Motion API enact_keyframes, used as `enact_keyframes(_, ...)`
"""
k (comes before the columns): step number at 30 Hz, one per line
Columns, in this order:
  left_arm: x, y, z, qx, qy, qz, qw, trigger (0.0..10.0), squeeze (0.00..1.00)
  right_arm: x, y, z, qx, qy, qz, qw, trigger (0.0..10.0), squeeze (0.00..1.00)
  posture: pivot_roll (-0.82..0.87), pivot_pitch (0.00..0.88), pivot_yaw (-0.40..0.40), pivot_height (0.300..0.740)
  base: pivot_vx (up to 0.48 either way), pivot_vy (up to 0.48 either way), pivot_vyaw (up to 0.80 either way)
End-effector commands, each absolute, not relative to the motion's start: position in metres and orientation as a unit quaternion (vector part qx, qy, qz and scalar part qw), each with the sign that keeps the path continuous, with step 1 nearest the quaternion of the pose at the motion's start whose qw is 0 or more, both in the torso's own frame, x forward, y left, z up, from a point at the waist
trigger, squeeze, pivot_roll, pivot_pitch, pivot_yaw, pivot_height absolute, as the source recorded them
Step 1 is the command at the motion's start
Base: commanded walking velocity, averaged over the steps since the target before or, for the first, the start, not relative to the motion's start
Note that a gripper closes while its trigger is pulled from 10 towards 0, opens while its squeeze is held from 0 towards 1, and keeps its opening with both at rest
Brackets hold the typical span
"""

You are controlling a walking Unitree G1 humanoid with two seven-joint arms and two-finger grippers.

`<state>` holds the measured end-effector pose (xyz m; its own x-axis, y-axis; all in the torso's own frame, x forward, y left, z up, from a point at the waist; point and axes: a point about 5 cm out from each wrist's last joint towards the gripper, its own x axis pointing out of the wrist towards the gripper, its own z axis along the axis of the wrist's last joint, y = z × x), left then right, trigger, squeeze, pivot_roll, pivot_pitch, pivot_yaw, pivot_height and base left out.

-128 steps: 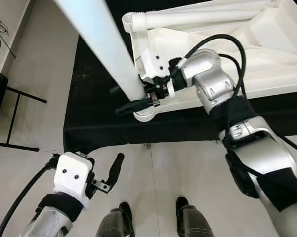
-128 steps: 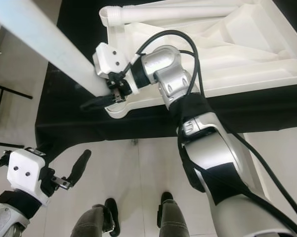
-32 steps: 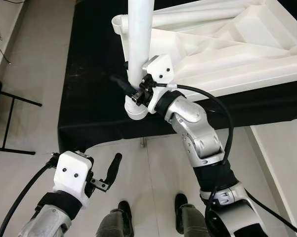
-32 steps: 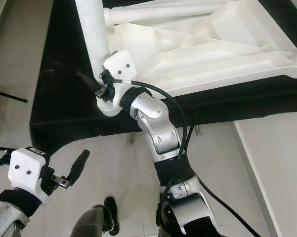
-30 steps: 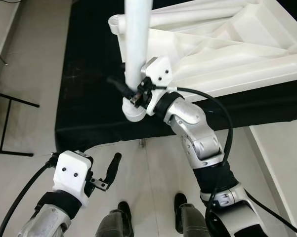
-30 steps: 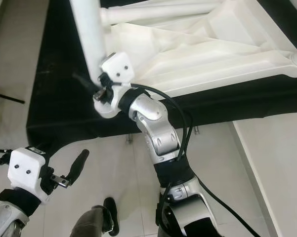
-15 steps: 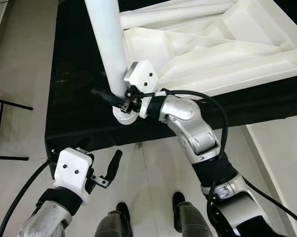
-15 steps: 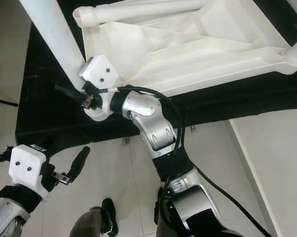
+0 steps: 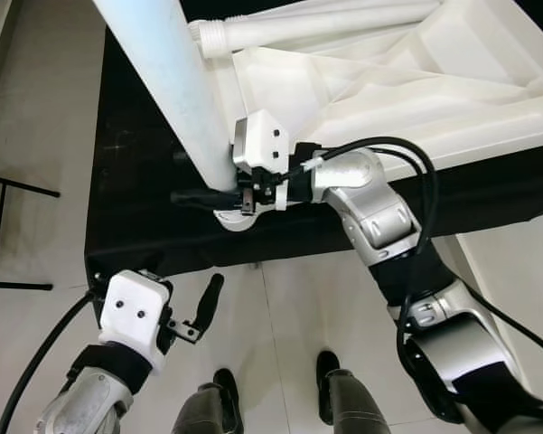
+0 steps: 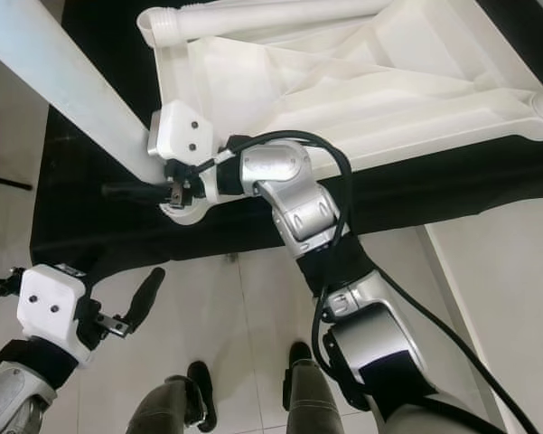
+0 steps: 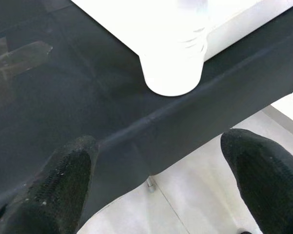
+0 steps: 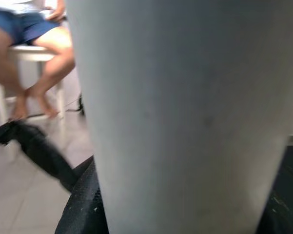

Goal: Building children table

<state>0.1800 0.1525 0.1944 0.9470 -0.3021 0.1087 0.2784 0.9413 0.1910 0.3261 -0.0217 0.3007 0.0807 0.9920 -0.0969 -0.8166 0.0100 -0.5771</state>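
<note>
A white plastic children's table (image 9: 407, 81) lies upside down on a black-covered bench. A thick white table leg (image 9: 167, 81) rises from the near-left corner socket (image 9: 235, 217) and leans up and to the left. My right gripper (image 9: 208, 188) is shut on the leg just above the socket, with one black finger (image 9: 194, 196) pointing left. In the right wrist view the leg (image 12: 185, 117) is pressed close between the fingers. A second leg (image 9: 316, 23) lies along the table's far edge. My left gripper (image 9: 208, 303) hangs open just off the bench edge, facing the socket (image 11: 173, 73).
The black cloth (image 9: 135, 181) covers the bench down to its front edge. A black metal frame (image 9: 9, 235) stands on the pale tiled floor at left. A person sits on a white stool (image 12: 34, 53) to the left of the bench. My feet (image 9: 330, 366) are close to the bench.
The leg's upper end has swung over to the left, from near upright to slanted, as my right wrist turned around it at the socket. The left arm has stayed put.
</note>
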Motion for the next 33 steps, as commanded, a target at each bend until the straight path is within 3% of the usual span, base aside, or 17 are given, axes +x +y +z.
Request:
enact_keyframes(1,0.178,0.152,0.188,0.085,-0.053,-0.144,0.985,10.0,0.0,0.328,-0.018,0.268,-0.254,-0.091,0.705,0.656,10.0,0.0,0.05,0.43,0.06,0.74,0.0,0.0,0.0)
enact_keyframes(4,0.178,0.151,0.188,0.084,-0.053,-0.144,0.985,10.0,0.0,0.331,-0.018,0.271,-0.266,-0.079,0.719,0.637,10.0,0.0,0.05,0.43,0.059,0.74,0.0,0.0,0.0)
enact_keyframes(7,0.178,0.152,0.189,0.083,-0.053,-0.144,0.985,10.0,0.0,0.335,-0.014,0.273,-0.27,-0.075,0.716,0.639,10.0,0.0,0.05,0.43,0.059,0.74,0.0,0.0,0.0)
enact_keyframes(9,0.178,0.152,0.189,0.083,-0.053,-0.143,0.985,10.0,0.0,0.341,-0.009,0.273,-0.253,-0.067,0.695,0.67,10.0,0.0,0.05,0.43,0.058,0.74,0.0,0.0,0.0)
enact_keyframes(10,0.178,0.152,0.189,0.083,-0.053,-0.143,0.985,10.0,0.0,0.341,-0.009,0.273,-0.253,-0.067,0.695,0.67,10.0,0.0,0.05,0.43,0.058,0.74,0.0,0.0,0.0)
enact_keyframes(13,0.178,0.153,0.188,0.083,-0.053,-0.142,0.985,10.0,0.0,0.351,-0.006,0.27,-0.229,-0.056,0.649,0.723,10.0,0.0,0.05,0.427,0.059,0.74,0.0,0.0,0.0)
enact_keyframes(17,0.178,0.153,0.188,0.083,-0.052,-0.142,0.985,10.0,0.0,0.353,-0.005,0.268,-0.221,-0.053,0.64,0.734,10.0,0.0,0.05,0.427,0.059,0.74,0.0,0.0,0.0)
enact_keyframes(18,0.177,0.153,0.188,0.083,-0.052,-0.142,0.985,10.0,0.0,0.357,-0.008,0.265,-0.211,-0.047,0.613,0.76,10.0,0.0,0.05,0.423,0.062,0.74,0.0,0.0,0.0)
enact_keyframes(21,0.177,0.153,0.188,0.083,-0.052,-0.141,0.985,10.0,0.0,0.36,-0.01,0.262,-0.204,-0.042,0.594,0.777,10.0,0.0,0.05,0.422,0.063,0.74,0.0,0.0,0.0)
enact_keyframes(23,0.176,0.153,0.187,0.083,-0.051,-0.142,0.985,10.0,0.0,0.366,-0.021,0.256,-0.178,-0.037,0.536,0.825,10.0,0.0,0.05,0.418,0.067,0.74,0.0,0.0,0.0)
enact_keyframes(33,0.177,0.155,0.186,0.086,-0.049,-0.142,0.985,10.0,0.0,0.364,-0.032,0.252,-0.168,-0.052,0.477,0.861,10.0,0.0,0.05,0.412,0.072,0.74,0.0,0.0,0.0)
